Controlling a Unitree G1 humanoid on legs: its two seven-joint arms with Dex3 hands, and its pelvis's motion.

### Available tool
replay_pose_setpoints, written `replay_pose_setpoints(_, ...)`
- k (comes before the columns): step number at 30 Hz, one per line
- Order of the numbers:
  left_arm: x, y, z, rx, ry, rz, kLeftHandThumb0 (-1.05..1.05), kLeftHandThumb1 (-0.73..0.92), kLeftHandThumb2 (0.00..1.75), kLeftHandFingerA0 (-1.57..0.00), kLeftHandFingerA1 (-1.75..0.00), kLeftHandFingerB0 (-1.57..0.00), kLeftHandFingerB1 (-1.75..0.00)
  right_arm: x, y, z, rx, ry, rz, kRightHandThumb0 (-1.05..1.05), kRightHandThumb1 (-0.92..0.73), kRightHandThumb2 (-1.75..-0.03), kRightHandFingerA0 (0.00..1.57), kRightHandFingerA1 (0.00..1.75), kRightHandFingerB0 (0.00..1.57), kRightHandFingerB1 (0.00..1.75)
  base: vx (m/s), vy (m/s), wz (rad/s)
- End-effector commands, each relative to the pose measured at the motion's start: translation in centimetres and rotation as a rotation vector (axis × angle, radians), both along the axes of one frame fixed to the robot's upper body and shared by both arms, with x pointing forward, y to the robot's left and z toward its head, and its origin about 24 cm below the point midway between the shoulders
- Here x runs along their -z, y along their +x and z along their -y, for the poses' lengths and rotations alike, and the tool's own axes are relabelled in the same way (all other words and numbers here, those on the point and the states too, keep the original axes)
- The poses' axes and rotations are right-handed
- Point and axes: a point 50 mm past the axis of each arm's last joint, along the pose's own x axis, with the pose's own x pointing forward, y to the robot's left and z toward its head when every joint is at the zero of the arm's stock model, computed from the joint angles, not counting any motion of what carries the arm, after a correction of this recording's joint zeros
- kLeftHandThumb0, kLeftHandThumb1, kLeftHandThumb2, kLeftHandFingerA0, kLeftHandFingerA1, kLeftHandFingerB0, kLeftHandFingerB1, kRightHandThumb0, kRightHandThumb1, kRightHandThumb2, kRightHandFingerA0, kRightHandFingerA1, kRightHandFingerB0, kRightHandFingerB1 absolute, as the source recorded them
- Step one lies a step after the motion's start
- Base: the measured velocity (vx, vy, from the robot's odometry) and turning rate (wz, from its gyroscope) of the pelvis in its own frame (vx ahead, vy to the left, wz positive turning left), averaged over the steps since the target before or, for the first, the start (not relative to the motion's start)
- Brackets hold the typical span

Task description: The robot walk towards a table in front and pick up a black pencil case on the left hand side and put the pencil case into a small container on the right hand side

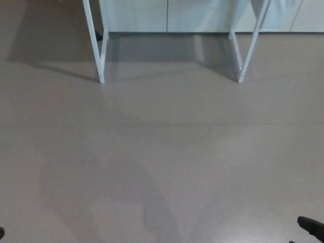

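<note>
Mostly bare grey floor, matte, with faint shadows and one thin seam running across the middle. At the top, two pairs of white table legs: a left pair and a right pair, four slim legs counted in all, each pair slanting down to feet on the floor. Behind them, pale cabinet fronts along the wall, with two vertical joins visible between panels. No tabletop in view, cut off above the picture's upper edge; pencil case and small container likewise out of sight, so no telling where either lies. At the lower right corner, one black tip of the right hand, only a sliver showing; cannot tell whether spread or pressed together. At the lower left edge, one tiny dark speck, too small to identify with any confidence.
</note>
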Motion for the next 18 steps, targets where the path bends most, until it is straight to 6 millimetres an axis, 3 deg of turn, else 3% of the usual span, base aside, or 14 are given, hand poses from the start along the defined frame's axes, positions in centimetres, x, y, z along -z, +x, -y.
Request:
replay_pose_setpoints(1, -0.2, 0.1, -0.3, -0.021, -0.001, 0.010, -0.16, 0.54, 0.56, -0.42, -0.46, -0.32, -0.33, -0.2, 0.0, 0.4, 0.025, -0.014, 0.019, -0.22, -0.35, -0.81, 0.31, 0.59, 0.24, 0.53, 0.32, -0.256, -0.79)
replay_pose_setpoints(6, -0.4, 0.5, -0.4, -0.008, 0.013, 0.018, -0.18, 0.54, 0.56, -0.47, -0.47, -0.32, -0.34, -0.3, 0.4, 0.4, 0.025, -0.016, 0.033, -0.20, -0.35, -0.82, 0.33, 0.60, 0.24, 0.54, 0.30, -0.141, 0.19)
replay_pose_setpoints(7, -0.5, 0.6, -0.4, -0.003, 0.017, 0.019, -0.14, 0.38, 0.87, -0.37, -0.62, -0.17, -0.51, -0.3, 0.3, 0.3, 0.028, -0.014, 0.034, -0.20, -0.35, -0.82, 0.32, 0.60, 0.23, 0.53, 0.24, -0.028, -0.08)
replay_pose_setpoints(8, -0.5, 0.4, -0.5, 0.003, 0.021, 0.014, -0.18, 0.54, 0.56, -0.47, -0.48, -0.32, -0.34, -0.1, -0.1, 0.3, 0.035, -0.010, 0.027, -0.20, -0.34, -0.81, 0.32, 0.60, 0.23, 0.53, 0.20, -0.002, -0.04)
replay_pose_setpoints(12, -0.4, 0.2, -0.5, 0.005, 0.022, 0.007, -0.18, 0.54, 0.56, -0.47, -0.48, -0.32, -0.34, 0.1, -0.5, 0.4, 0.039, -0.012, 0.022, -0.20, -0.34, -0.81, 0.32, 0.60, 0.23, 0.53, 0.29, 0.092, -0.18)
replay_pose_setpoints(13, -0.1, -0.6, -0.6, 0.022, 0.035, -0.021, -0.19, 0.53, 0.55, -0.43, -0.45, -0.29, -0.33, 0.8, -2.0, 0.3, 0.050, -0.015, -0.015, -0.22, -0.36, -0.82, 0.27, 0.57, 0.21, 0.52, 0.31, 0.189, -0.16)
replay_pose_setpoints(14, 0.1, -1.2, -0.6, 0.027, 0.044, -0.038, -0.15, 0.37, 0.86, -0.37, -0.62, -0.17, -0.51, 1.2, -2.9, 0.3, 0.057, -0.011, -0.032, -0.20, -0.36, -0.82, 0.28, 0.58, 0.21, 0.52, 0.32, 0.216, -0.14)
replay_pose_setpoints(15, 0.3, -2.0, -0.6, 0.030, 0.047, -0.056, -0.15, 0.37, 0.86, -0.37, -0.62, -0.17, -0.51, 1.5, -3.8, 0.3, 0.061, -0.009, -0.048, -0.20, -0.36, -0.82, 0.28, 0.58, 0.21, 0.52, 0.36, 0.274, -0.15)
replay_pose_setpoints(18, 0.3, -2.0, -0.6, 0.031, 0.047, -0.057, -0.15, 0.37, 0.86, -0.37, -0.62, -0.17, -0.51, 1.5, -3.9, 0.3, 0.061, -0.010, -0.048, -0.20, -0.36, -0.82, 0.28, 0.58, 0.21, 0.52, 0.37, 0.343, -0.19)
